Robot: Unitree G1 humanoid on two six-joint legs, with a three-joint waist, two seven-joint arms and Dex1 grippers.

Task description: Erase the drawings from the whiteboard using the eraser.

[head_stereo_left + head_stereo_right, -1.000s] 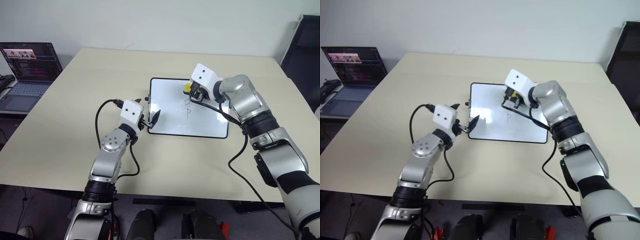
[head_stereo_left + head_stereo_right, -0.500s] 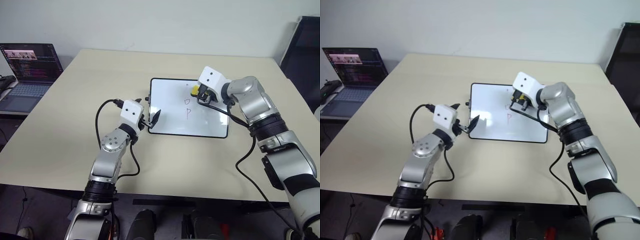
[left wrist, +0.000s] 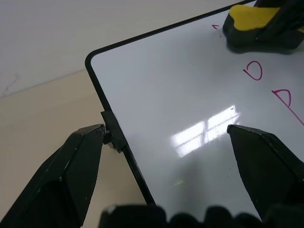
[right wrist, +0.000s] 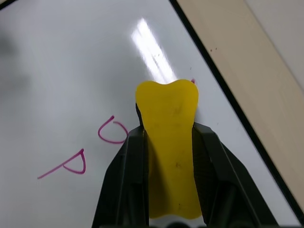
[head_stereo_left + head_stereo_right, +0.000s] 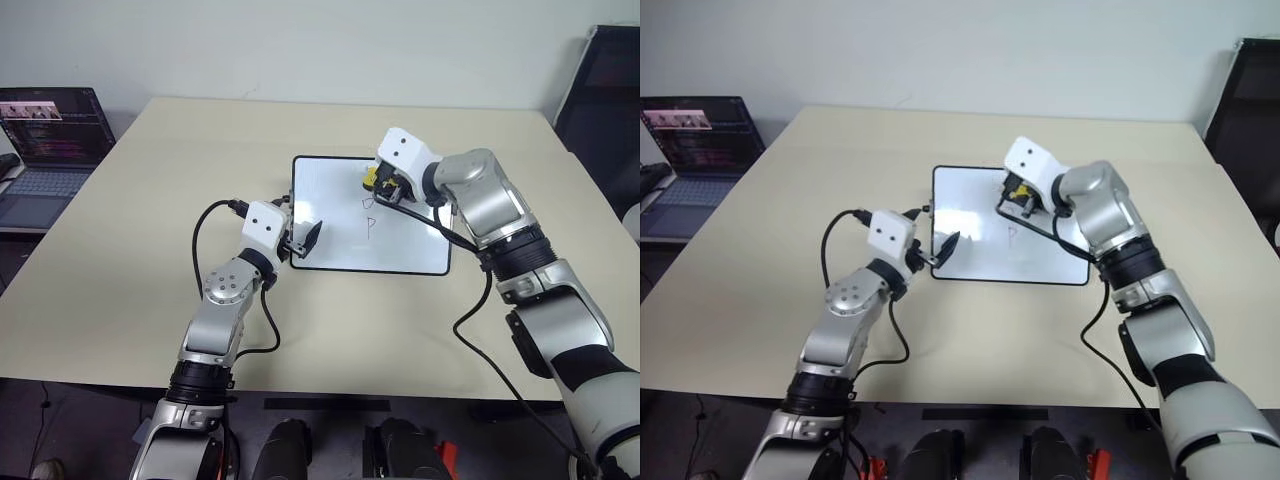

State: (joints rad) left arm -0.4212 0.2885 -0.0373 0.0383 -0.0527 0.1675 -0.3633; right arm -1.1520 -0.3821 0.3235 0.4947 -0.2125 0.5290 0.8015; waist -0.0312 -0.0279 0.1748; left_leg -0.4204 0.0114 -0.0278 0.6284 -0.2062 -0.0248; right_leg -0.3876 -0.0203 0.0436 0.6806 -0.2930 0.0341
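The right tool [image 4: 164, 156] is gripping the eraser [image 4: 167, 142], its two black fingers [image 4: 124, 180] pressing against the yellow block's long sides, and it is holding the block down on the whiteboard [image 5: 330, 215] near the board's far edge. The drawings [image 4: 80, 152] are lying just beside this tool on its near side: a purplish "O" partly hidden by one finger, then a "P" a little further out. A small trace of marker is peeking out right at the eraser's far tip.

The left tool [image 3: 166, 161] is standing wide open with nothing between its fingers. One finger [image 3: 76, 166] is sitting outside the board's short edge, just beside the small black knob [image 3: 110, 135] on the frame, though whether it is touching the knob I cannot tell; the other finger [image 3: 266, 166] is hanging over the glossy white surface. The whiteboard is lying flat on the pale worktop [image 5: 150, 200], straight ahead of this tool.
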